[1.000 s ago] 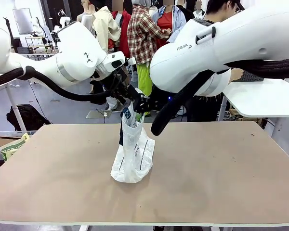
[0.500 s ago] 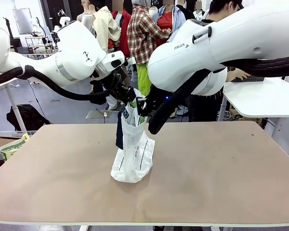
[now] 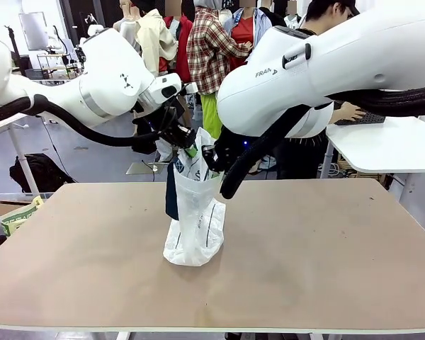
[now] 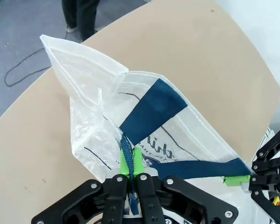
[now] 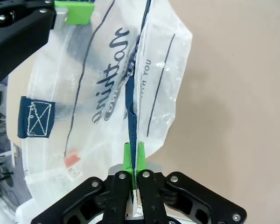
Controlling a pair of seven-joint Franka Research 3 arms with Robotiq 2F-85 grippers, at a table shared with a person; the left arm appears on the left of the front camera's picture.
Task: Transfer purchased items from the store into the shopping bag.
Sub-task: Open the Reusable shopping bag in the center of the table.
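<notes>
My left gripper [image 4: 131,161] and right gripper [image 5: 132,151] each clamp a navy handle [image 4: 151,109] of the shopping bag [image 3: 196,212]. Both have risen over the last second, drawing the bag taller. Its base rests mid-table [image 3: 326,241], so the mouth looks ready for loading.

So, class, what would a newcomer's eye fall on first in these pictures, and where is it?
The translucent white shopping bag stands at the middle of the table, its bottom on the tabletop. Above it the left gripper and the right gripper meet, each shut on a navy handle strip, holding its mouth up.
</notes>
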